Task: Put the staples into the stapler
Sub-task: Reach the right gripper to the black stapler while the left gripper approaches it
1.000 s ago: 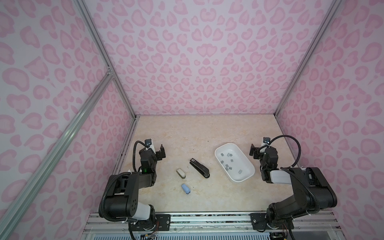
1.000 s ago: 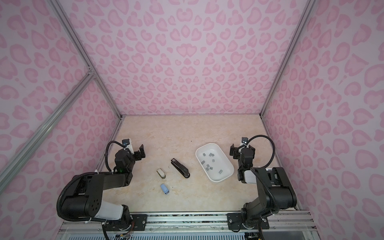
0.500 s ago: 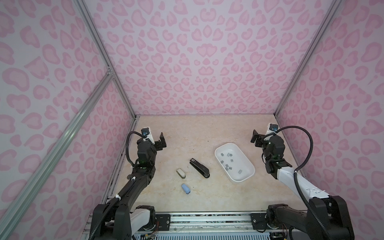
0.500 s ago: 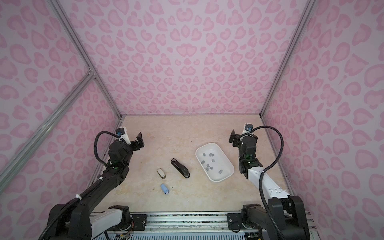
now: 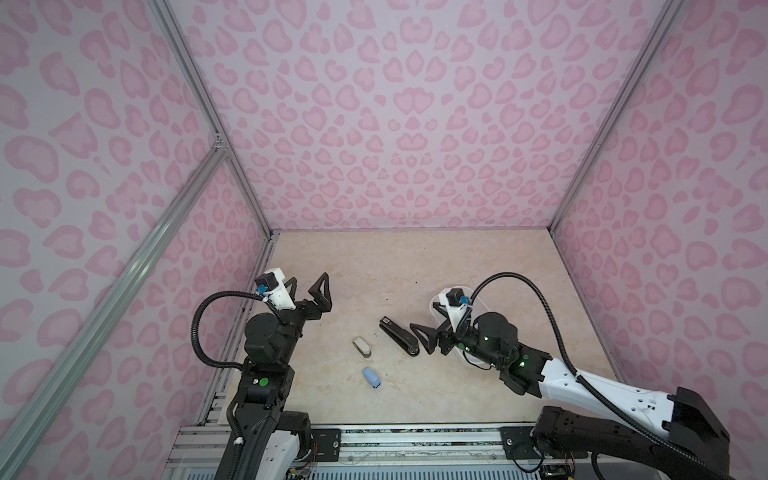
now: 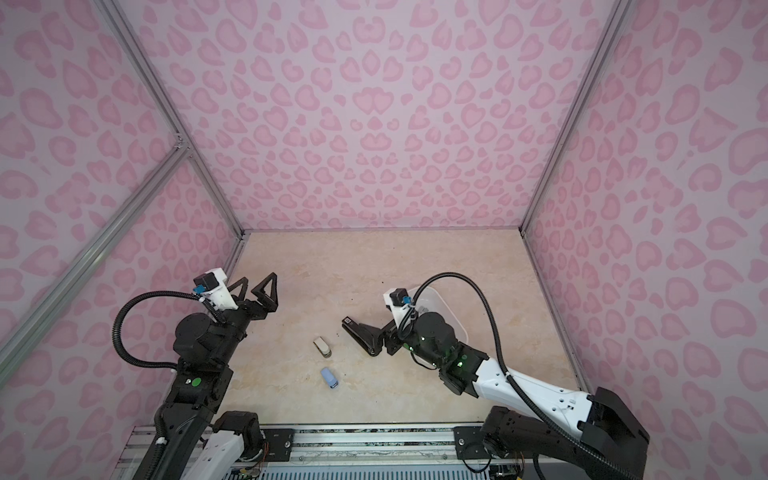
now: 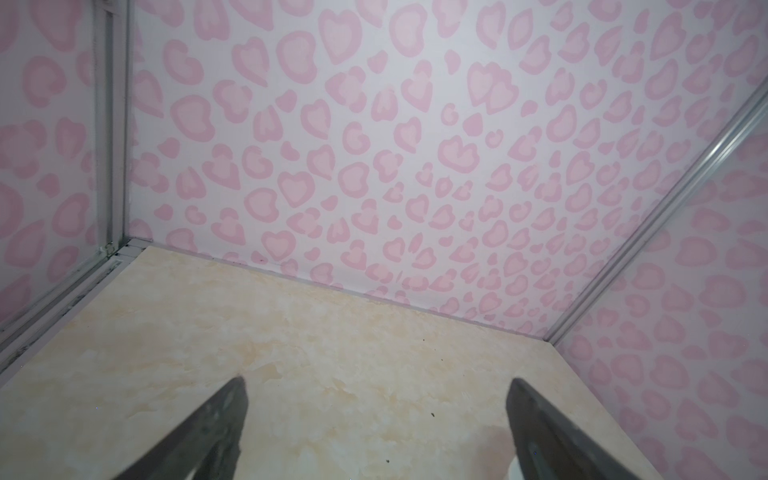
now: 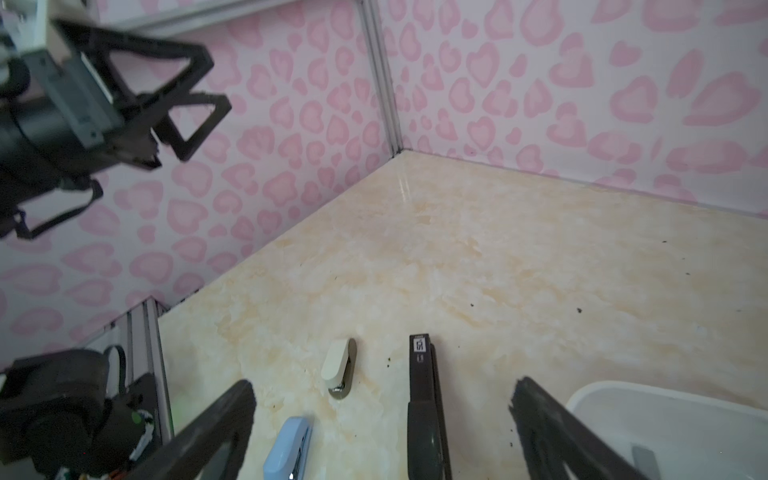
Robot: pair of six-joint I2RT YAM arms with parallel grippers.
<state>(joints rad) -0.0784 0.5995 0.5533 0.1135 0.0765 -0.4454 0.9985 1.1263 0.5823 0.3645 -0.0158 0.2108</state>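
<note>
Setting: a booth of pink blotch-printed walls over a pale beige marbled table [image 5: 415, 266].

Item 1, container: a shallow, rounded white plastic tray [image 8: 615, 395], at the lower right of the right wrist view. It lies right of centre in both top views, where the right arm covers most of it. Contents: small flat grey metal staples [image 8: 645, 457]. We see only one block, at the frame's lower edge, and cannot count the rest.

Handling, in our judgement: the staples are light, stiff and slick on smooth plastic, and may snap apart if pinched hard. We would take one across its narrow width, by the long edges.

Item 2: a long black stapler [image 5: 399, 336], closed and flat on the table at lower centre, just left of the tray. We judge it rigid and heavier, best held by its body sides.

Items 3–4: a short cream stapler [image 5: 362, 346] and a short light-blue stapler [image 5: 371, 377], further left and apart from each other.

Right claw [image 8: 382, 382]: its jaws are spread wide. The black stapler lies between them in the wrist view, unpinched, and nothing is held.

Left claw [image 5: 310, 277]: spread wide, empty and raised near the left wall, well apart from all items.
</note>
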